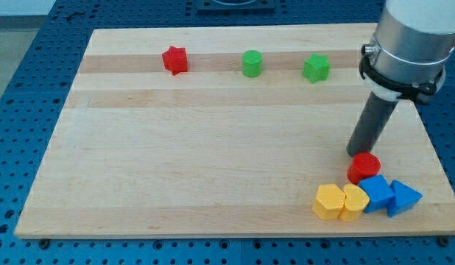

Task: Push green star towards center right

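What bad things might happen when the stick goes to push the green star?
1. My tip sits right by the red cylinder, far from the green star; moving off carelessly could knock that cylinder into the blue blocks below it.
2. The green cylinder lies just to the view's left of the star, so approaching from that side could shove the wrong block.
3. The star is near the board's top edge; an off-centre push could slide it off.

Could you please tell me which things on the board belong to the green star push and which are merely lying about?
Belonging to the job:
- green star-shaped block, near the view's top right
- my tip, well below the star, just above the red cylinder
- wooden board

Lying about:
- red star-shaped block
- green cylinder block
- red cylinder block
- two yellow blocks
- two blue blocks
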`<state>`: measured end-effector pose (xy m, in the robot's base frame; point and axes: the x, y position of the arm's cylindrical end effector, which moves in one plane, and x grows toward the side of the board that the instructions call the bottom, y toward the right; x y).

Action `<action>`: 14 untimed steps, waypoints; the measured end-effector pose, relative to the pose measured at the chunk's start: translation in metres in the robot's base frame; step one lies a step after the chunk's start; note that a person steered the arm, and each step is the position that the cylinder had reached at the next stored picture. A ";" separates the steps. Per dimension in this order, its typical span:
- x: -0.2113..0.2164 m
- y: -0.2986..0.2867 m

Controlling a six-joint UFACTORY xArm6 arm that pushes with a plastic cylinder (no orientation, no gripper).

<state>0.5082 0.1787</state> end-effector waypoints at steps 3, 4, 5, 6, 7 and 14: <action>-0.017 -0.015; -0.056 -0.064; -0.107 -0.101; -0.158 -0.124; -0.205 -0.122; -0.178 0.002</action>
<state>0.3297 0.1810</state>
